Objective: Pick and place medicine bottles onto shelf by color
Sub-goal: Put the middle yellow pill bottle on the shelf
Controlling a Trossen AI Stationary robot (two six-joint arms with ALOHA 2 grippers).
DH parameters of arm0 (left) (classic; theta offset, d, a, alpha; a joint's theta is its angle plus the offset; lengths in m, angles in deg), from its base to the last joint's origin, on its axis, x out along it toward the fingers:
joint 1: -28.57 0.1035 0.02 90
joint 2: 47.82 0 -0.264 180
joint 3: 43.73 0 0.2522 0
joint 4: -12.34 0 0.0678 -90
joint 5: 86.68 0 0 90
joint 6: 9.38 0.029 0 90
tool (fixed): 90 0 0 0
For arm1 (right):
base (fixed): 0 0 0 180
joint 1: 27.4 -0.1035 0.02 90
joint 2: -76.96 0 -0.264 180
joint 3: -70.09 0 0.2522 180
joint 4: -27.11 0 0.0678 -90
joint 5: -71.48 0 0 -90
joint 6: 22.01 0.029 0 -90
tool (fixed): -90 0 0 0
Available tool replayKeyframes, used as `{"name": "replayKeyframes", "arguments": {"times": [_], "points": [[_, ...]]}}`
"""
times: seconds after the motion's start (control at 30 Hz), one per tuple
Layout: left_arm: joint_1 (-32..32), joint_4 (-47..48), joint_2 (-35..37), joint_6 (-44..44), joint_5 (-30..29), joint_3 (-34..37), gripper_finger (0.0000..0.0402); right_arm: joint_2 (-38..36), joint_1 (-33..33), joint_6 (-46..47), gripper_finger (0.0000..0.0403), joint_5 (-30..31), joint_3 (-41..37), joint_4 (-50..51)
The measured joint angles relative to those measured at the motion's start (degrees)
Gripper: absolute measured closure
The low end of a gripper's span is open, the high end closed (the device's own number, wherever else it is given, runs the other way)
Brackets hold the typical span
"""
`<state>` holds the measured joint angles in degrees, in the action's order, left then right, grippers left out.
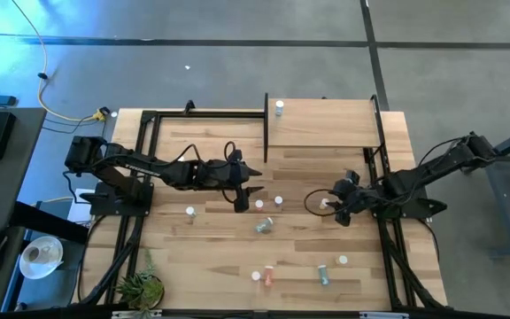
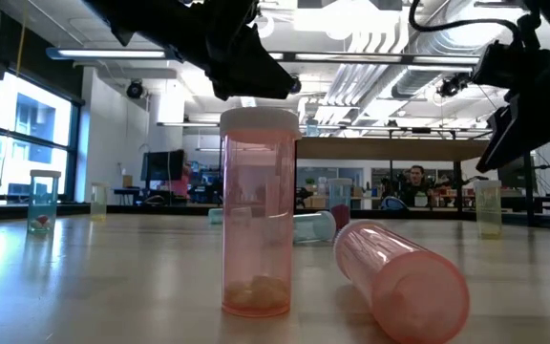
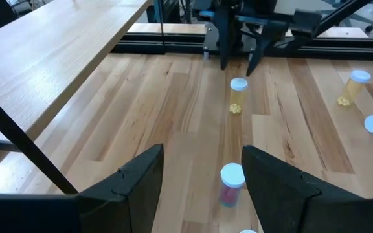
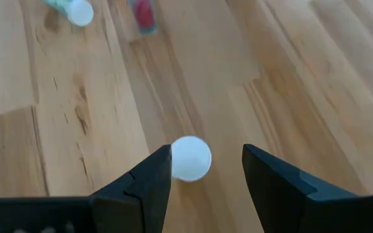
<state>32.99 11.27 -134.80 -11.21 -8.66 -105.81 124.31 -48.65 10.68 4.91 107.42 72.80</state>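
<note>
On the pale plank-topped wooden bench [image 1: 220, 257], small white-capped medicine bottles are scattered across the middle and the near edge, and only one white-capped bottle [image 1: 279, 108] is seen on the raised light-wood shelf with black frame posts [image 1: 326, 124] at the bench's far edge, so the sorting is judged barely begun. The left gripper [image 1: 248, 188] is held over the bench's middle with its fingers about half open and empty; in its wrist view a small blue-bodied bottle with a white cap [image 3: 231, 184] stands upright between the dark fingers [image 3: 135, 188], not yet touched. The right gripper [image 1: 343, 206] is poised nearer the bench's right edge, likewise about half open and empty, with a round white cap of an upright bottle [image 4: 191, 157] just beside one fingertip and off-centre in the gap. For the step in hand, each gripper should be centred over its bottle before being lowered, since a finger landing on the cap would likely topple so small a bottle; the fingers are best closed on the body below the cap, gently. Body colour should be confirmed before a shelf spot is chosen; for the right-hand bottle it cannot be told from above. Bottles lying on their sides near the bench's front edge, such as the pink tipped bottle [image 2: 404, 279], are probably better left until last.
</note>
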Motion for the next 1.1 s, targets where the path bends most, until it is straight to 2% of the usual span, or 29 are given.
{"name": "replayKeyframes", "arguments": {"times": [0.33, 0.57, 1.1], "points": [[0.0, -0.02, 0.0, -0.11, -0.04, 0.0, 0.0202, 2.21, 0.0, 0.49, 0.0221, -2.02, 0.02, -1.57], [0.0, -0.02, 0.0, -0.11, -0.07, 0.0, 0.0202, 2.88, 0.0, 0.9, 0.0221, -1.32, 0.02, -2.23], [0.0, 0.0, 0.0, -0.13, -0.2, 0.0, 0.0202, 11.23, 0.0, 0.33, 0.0221, -1.13, 0.02, -7.03]]}}
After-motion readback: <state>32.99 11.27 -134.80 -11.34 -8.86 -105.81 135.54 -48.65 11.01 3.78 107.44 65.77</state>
